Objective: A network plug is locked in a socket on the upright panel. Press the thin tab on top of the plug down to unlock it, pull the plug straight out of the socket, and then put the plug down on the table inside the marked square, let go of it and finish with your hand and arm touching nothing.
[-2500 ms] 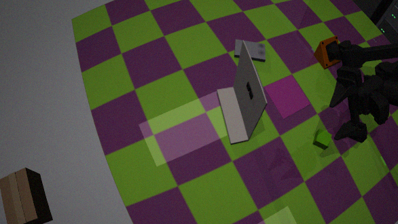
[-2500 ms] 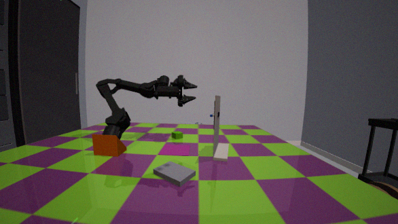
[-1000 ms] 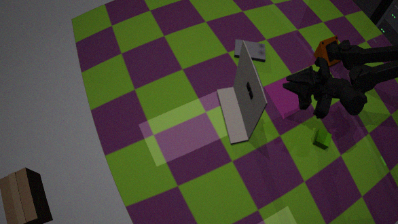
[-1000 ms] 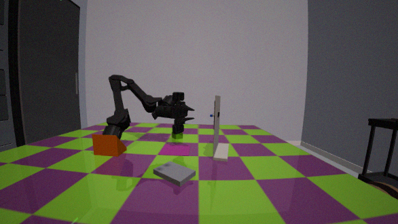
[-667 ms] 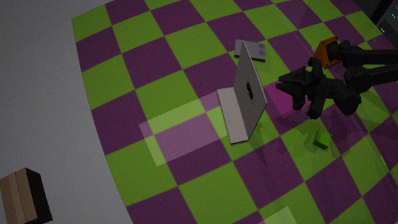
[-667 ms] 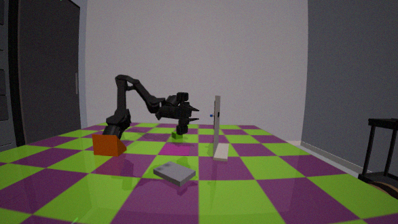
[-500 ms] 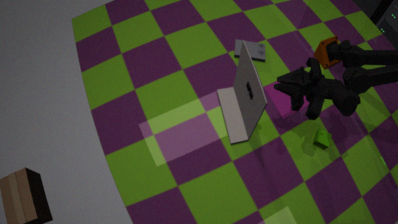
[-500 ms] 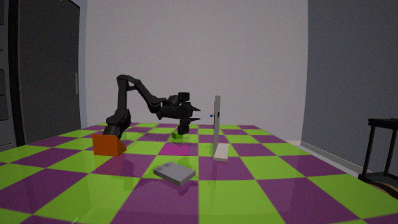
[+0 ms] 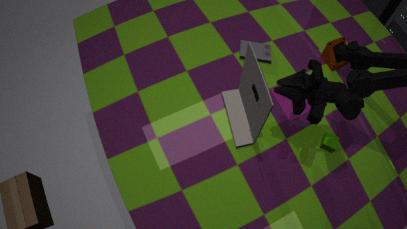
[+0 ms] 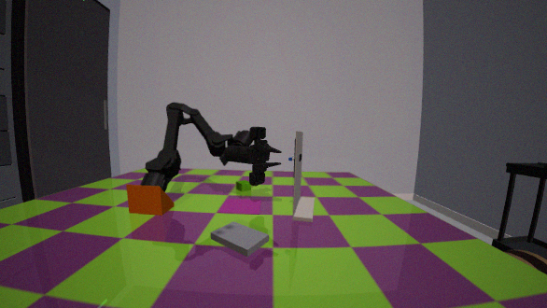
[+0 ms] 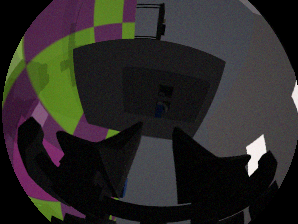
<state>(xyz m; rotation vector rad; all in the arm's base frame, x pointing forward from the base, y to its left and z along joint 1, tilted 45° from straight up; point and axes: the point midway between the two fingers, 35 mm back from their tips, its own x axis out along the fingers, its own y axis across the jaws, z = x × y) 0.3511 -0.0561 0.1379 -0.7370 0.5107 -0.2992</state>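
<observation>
The grey upright panel [image 9: 255, 111] [image 10: 298, 187] [image 11: 100, 90] stands on a flat foot in the middle of the checkered table. The plug shows as a small blue piece [image 10: 290, 159] [image 11: 161, 102] sticking out of the socket on the arm's side; in the top view the panel hides it. My gripper [image 9: 278, 87] [image 10: 279, 157] [image 11: 158, 128] is level with the plug, a short way in front of it and not touching. Its fingers are partly open, one above and one below, with nothing between them. The marked square [image 9: 286, 105] [image 10: 240, 205] is bright magenta, on the table below the gripper.
An orange wedge [image 9: 331, 53] [image 10: 147, 200] stands near the arm's base. A small green cube [image 9: 329, 142] [image 10: 243, 185] lies under the arm. A grey slab [image 9: 258, 52] [image 10: 240, 237] lies beside the panel. A cardboard box [image 9: 24, 201] and a black stand [image 10: 527, 201] are off the table.
</observation>
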